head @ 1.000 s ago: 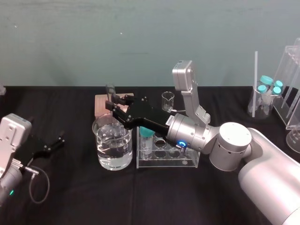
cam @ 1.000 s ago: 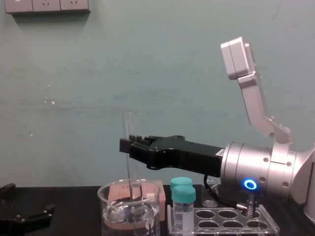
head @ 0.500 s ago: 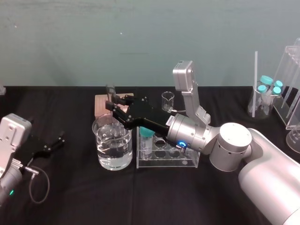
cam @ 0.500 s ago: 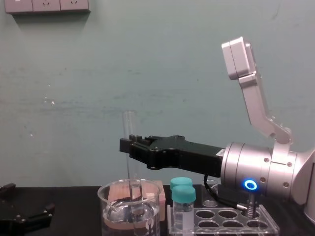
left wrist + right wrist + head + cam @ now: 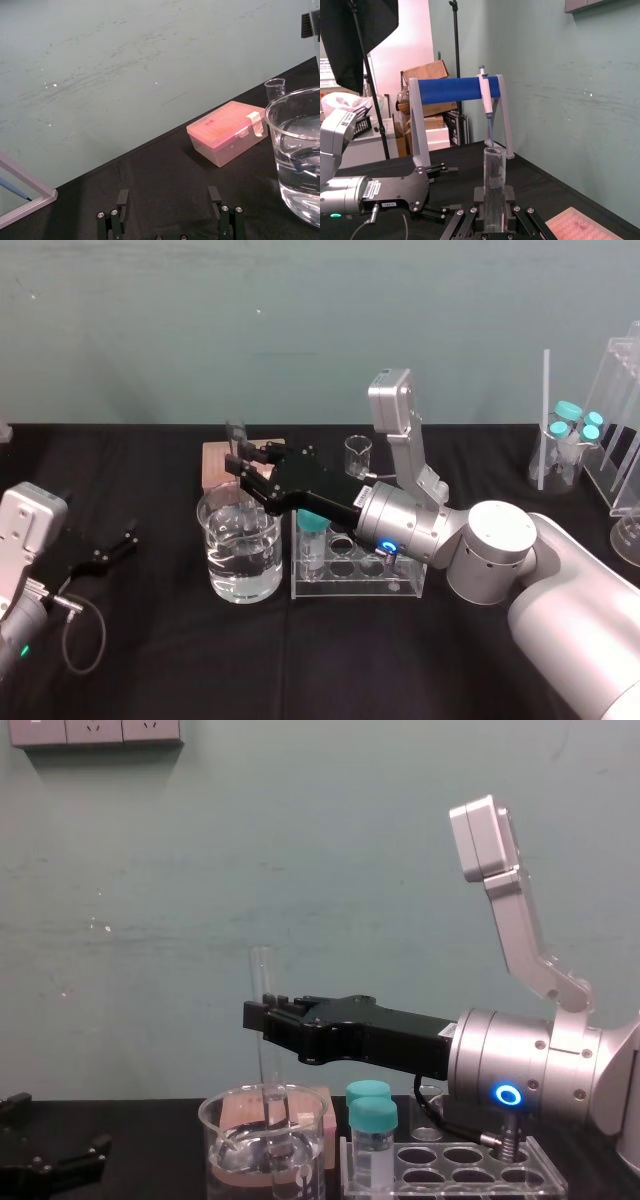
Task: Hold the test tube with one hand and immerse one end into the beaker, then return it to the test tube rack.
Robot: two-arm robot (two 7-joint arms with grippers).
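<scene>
right tool (image 5: 257, 1017): black, clamped on thin clear glass test tube (image 5: 262, 972), upright | low end down inside wide round beaker (image 5: 240, 565) below tool | clear plastic rack (image 5: 398, 585) just beside | left tool (image 5: 122, 543): spread wide, well apart

There is one test tube (image 5: 262, 970), one large beaker (image 5: 240, 570), one tiny beaker (image 5: 358, 453), one test tube rack (image 5: 360, 588) and one pink box (image 5: 225, 131). Two teal-capped vials (image 5: 373, 1115) stand in the rack. More teal caps (image 5: 567, 410) cluster at the far right, their number unclear. There are two grippers: the left gripper (image 5: 168, 197) and the right gripper (image 5: 250, 1017).
</scene>
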